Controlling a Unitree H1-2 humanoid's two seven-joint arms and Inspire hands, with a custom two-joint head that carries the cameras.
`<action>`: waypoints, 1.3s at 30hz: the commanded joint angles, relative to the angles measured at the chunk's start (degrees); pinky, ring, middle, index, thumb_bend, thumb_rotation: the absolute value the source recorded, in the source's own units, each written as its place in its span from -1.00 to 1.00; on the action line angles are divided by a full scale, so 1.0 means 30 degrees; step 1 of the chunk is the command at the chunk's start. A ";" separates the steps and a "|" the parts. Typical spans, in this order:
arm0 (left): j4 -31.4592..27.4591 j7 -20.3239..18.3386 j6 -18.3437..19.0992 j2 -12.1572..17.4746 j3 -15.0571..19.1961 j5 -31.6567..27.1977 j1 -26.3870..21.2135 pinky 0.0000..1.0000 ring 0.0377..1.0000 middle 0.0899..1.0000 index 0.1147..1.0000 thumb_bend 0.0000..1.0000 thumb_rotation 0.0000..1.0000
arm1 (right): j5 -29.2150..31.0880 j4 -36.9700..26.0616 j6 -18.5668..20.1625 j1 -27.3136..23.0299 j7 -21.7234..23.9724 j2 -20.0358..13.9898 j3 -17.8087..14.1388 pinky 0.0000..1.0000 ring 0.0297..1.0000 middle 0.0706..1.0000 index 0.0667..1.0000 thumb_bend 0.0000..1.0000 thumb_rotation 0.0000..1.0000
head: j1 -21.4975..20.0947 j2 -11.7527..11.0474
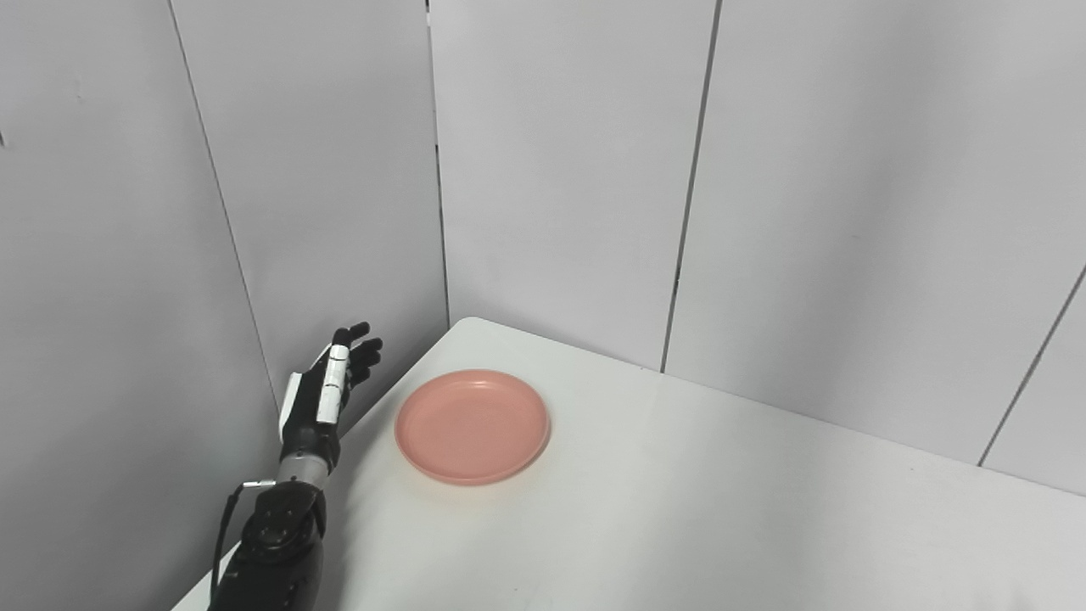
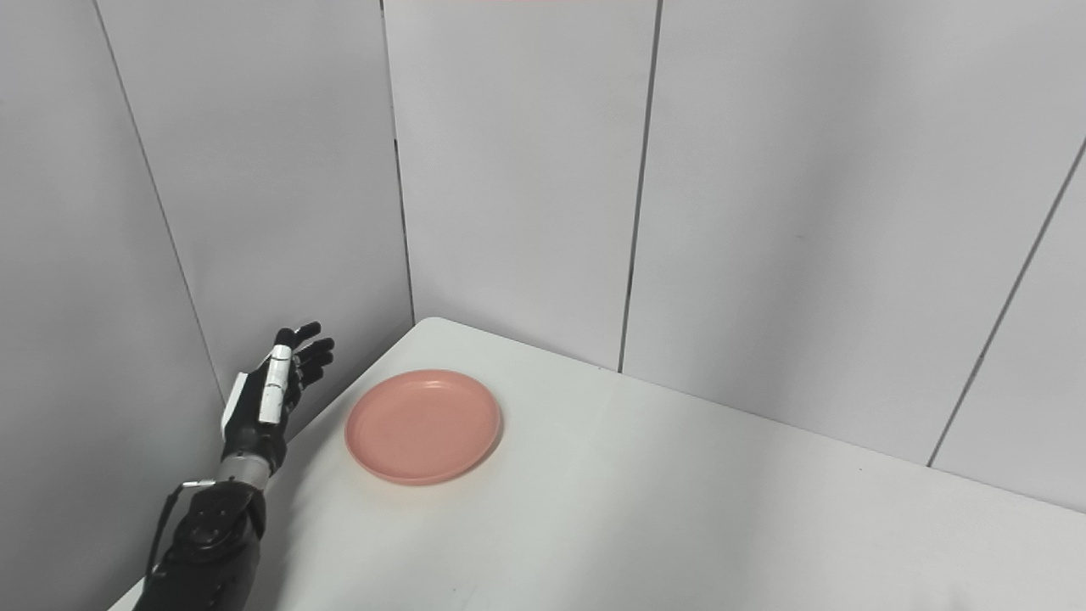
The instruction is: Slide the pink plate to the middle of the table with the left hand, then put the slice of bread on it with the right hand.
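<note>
A round pink plate (image 1: pixel 472 424) lies empty on the white table (image 1: pixel 679 509), near its far left corner. My left hand (image 1: pixel 327 390) is raised by the table's left edge, to the left of the plate and apart from it. It is open, fingers stretched out and apart, holding nothing. It also shows in the right eye view (image 2: pixel 271 386), with the plate (image 2: pixel 422 424) to its right. No slice of bread is in view. My right hand is not in view.
Grey wall panels (image 1: pixel 551 170) stand close behind the table and along its left side, just past my left hand. The table's rounded far corner (image 1: pixel 467 322) is just behind the plate.
</note>
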 commanded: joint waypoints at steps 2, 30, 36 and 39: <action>-0.0353 -0.0273 -0.0829 0.0388 -0.0215 -0.0014 -0.0953 0.66 0.59 0.55 0.55 0.59 1.00 | 0.0063 -0.0560 -0.0553 -0.0286 0.0090 0.0110 -0.0019 1.00 1.00 1.00 0.99 0.35 0.60 | -0.0040 0.0033; 0.2568 -0.0240 -0.2269 -0.0451 -0.1613 0.0695 -0.2320 0.74 0.67 0.58 0.63 0.55 1.00 | 0.0132 -0.1122 -0.0114 -0.0099 -0.0033 0.0050 -0.0052 1.00 1.00 1.00 0.97 0.36 0.58 | -0.0144 0.0209; 0.2893 -0.0460 -0.2481 -0.0505 -0.1792 0.0636 -0.2444 0.74 0.67 0.58 0.60 0.58 1.00 | 0.0131 -0.1068 -0.0217 -0.0084 -0.0024 0.0085 -0.0047 1.00 1.00 1.00 0.97 0.39 0.57 | -0.0206 0.0218; 0.2935 -0.0515 -0.2556 -0.0631 -0.1831 0.0527 -0.2461 0.72 0.66 0.57 0.57 0.58 1.00 | 0.0273 -0.1105 -0.0203 -0.0048 0.0033 0.0083 -0.0070 1.00 1.00 1.00 0.97 0.37 0.56 | -0.0261 0.0280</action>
